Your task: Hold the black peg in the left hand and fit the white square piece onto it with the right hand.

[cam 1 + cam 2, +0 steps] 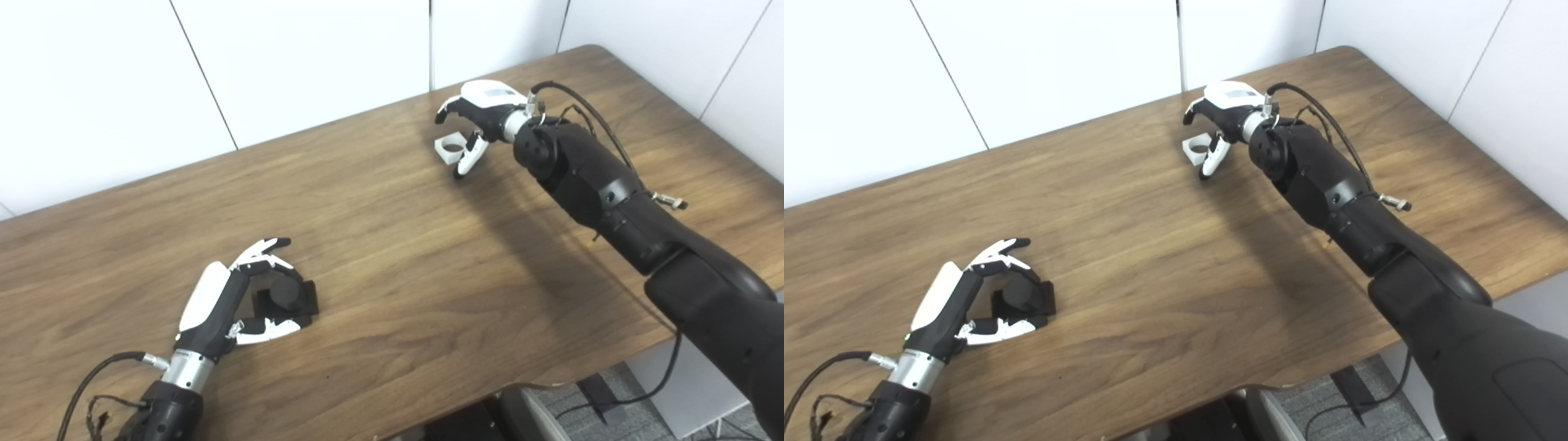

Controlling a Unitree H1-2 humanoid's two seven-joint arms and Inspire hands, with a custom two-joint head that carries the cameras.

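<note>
Black peg (286, 295) standing on its square base on the wooden table (392, 257), near the front left. Left hand (245, 294) cupped around it, fingers apart, grip not certain. White square piece (449, 147) lying flat far back, between spread fingers of right hand (474, 122), not yet gripped.

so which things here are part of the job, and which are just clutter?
Job:
black peg, left hand around it
white square piece, right hand over it

Not job:
table
cables on the floor
</note>
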